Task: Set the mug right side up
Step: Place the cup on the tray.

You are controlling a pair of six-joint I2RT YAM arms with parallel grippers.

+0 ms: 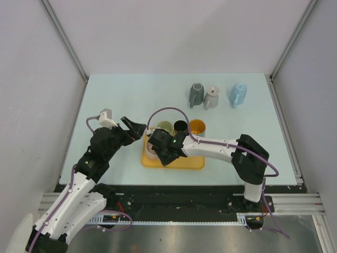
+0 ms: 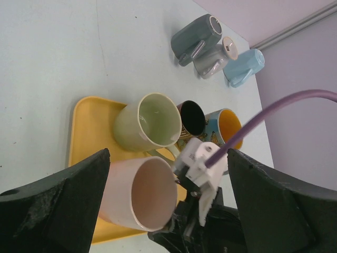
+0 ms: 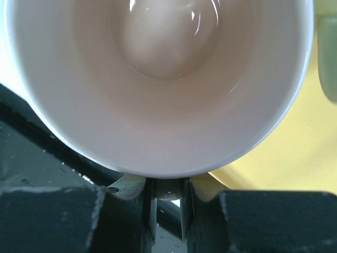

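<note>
One pink mug (image 2: 138, 194) is over the yellow tray (image 2: 83, 120), mouth showing, just beside a green mug (image 2: 147, 124). Its base is hidden, so whether it rests there is unclear. The right claw (image 3: 167, 196) pinches narrowly on a pale part under its rim. The left claw (image 1: 134, 128) gapes wide near the tray, above the tabletop (image 1: 118, 95).

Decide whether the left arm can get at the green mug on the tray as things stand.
Probably yes. The left gripper hangs open beside the tray, the green mug just ahead; the right gripper, shut on the pink mug, crowds one side.
</note>
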